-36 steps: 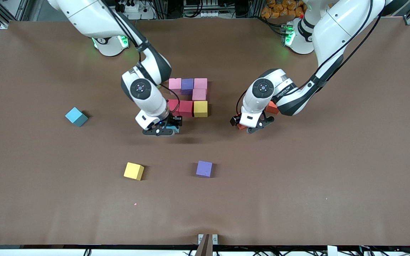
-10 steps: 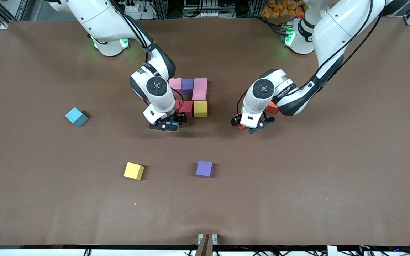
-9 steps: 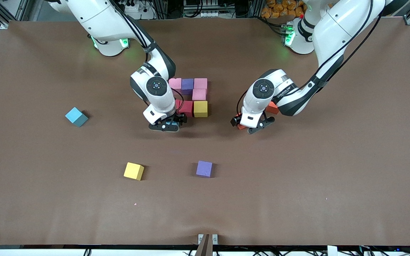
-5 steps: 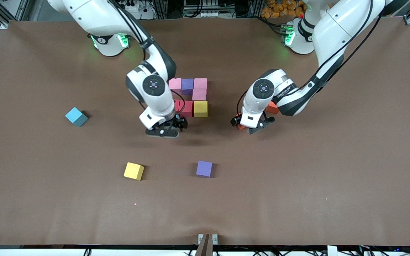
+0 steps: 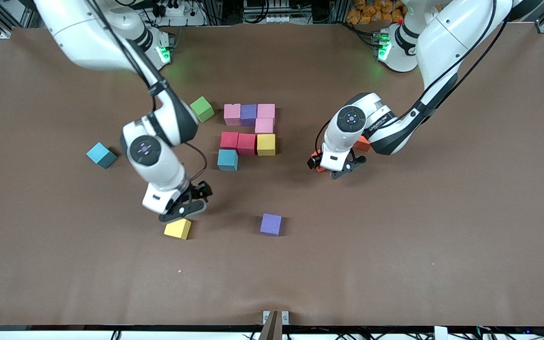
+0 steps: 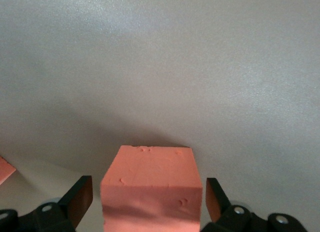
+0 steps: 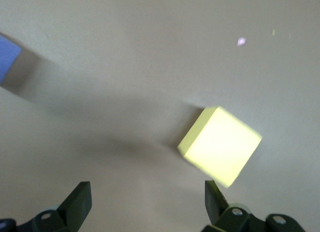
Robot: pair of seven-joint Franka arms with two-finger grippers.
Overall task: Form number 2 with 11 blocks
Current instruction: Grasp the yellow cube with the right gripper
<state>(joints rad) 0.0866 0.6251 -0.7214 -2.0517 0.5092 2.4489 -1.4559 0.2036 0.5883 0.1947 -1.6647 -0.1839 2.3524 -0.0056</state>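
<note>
The partly built number 2 sits mid-table: a pink block (image 5: pixel 232 114), a purple block (image 5: pixel 249 114) and a pink block (image 5: pixel 266 111) in a row, then another pink block (image 5: pixel 264 125). Nearer the camera come two red blocks (image 5: pixel 237 141) and a yellow block (image 5: pixel 266 144), with a light blue block (image 5: pixel 227 159) against the red end. My left gripper (image 5: pixel 333 169) (image 6: pixel 147 202) stands open around an orange block (image 5: pixel 318 167) (image 6: pixel 151 189), a gap on each side. My right gripper (image 5: pixel 182 211) (image 7: pixel 147 202) is open and holds nothing, just beside a loose yellow block (image 5: pixel 177 229) (image 7: pixel 220 145).
A second orange block (image 5: pixel 361 143) lies by the left arm's wrist. A loose purple block (image 5: pixel 271 224) lies nearer the camera than the digit. A blue cube (image 5: pixel 101 155) sits toward the right arm's end, and a green cube (image 5: pixel 202 108) beside the pink row.
My right gripper has left the light blue block against the red row and swung toward the camera, to the loose yellow block. The left arm has not moved.
</note>
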